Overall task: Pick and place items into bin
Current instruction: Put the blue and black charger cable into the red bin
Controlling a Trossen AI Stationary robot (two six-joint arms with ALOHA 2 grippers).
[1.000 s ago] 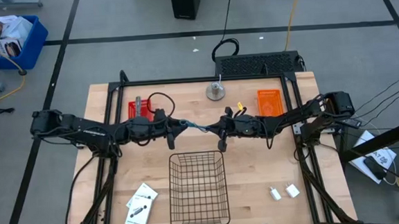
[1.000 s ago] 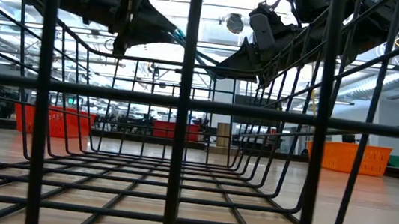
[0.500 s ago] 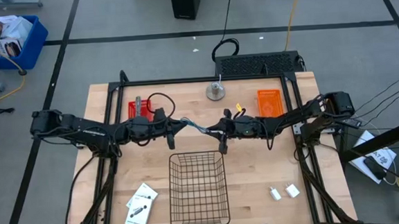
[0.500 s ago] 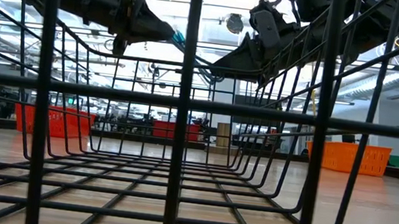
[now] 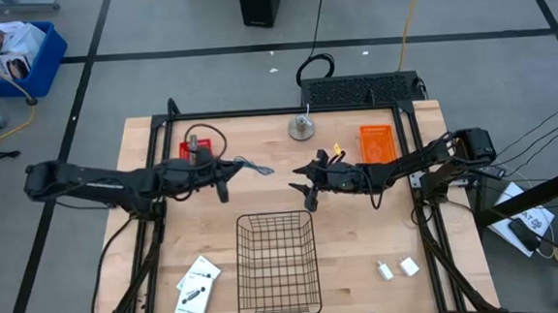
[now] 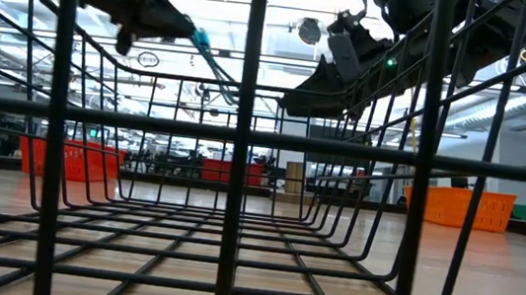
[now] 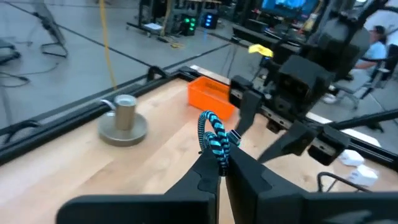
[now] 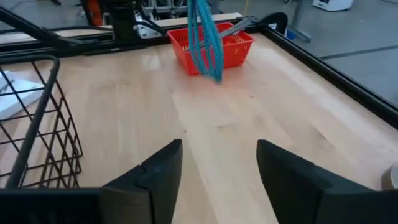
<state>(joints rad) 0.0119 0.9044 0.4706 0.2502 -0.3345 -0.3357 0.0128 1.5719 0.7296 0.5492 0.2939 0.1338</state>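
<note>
1. Blue braided cord (image 7: 213, 138) hung pinched between the pressed-together fingers of the left gripper (image 5: 224, 176), held above the table left of centre and on the far side of the wire bin (image 5: 278, 263).
2. The right gripper (image 5: 303, 186) stood spread and empty, just right of the dangling cord end.
3. Risk, as I judged it: a limp cord could snag on the bin's rim or slip the pinch.
4. White packets (image 5: 197, 287) lay at the near left and two white blocks (image 5: 396, 268) at the near right, all outside the bin; their print was unreadable.

Matt wooden table (image 5: 262, 191), black wire basket (image 5: 277, 263), braided blue cord (image 7: 214, 138).
</note>
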